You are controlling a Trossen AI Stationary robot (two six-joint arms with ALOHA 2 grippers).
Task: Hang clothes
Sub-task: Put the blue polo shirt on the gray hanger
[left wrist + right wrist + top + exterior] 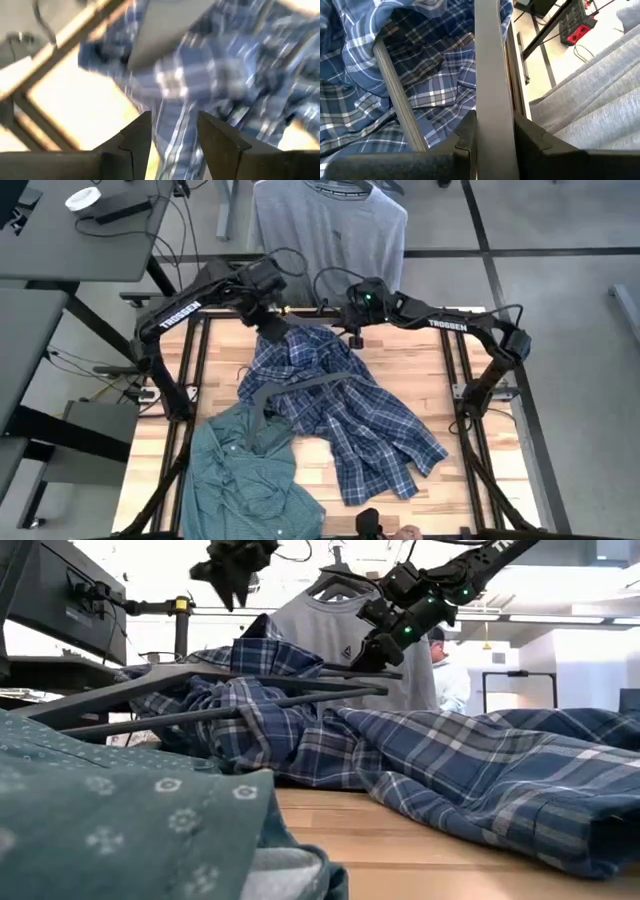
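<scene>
Three shirts counted. Grey tee [330,225] already hung beyond the worktop's [440,395] far edge: one done, two left. Plaid shirt [345,415] spread mid-worktop, partly threaded on a grey hanger [487,65]. Green shirt [245,480] heaped at the near left corner, untouched. Right gripper [492,132] clamped on the hanger's bar above the plaid collar. Left gripper [172,137] just over the plaid's far left edge, fingers parted and empty, with cloth below them.
</scene>
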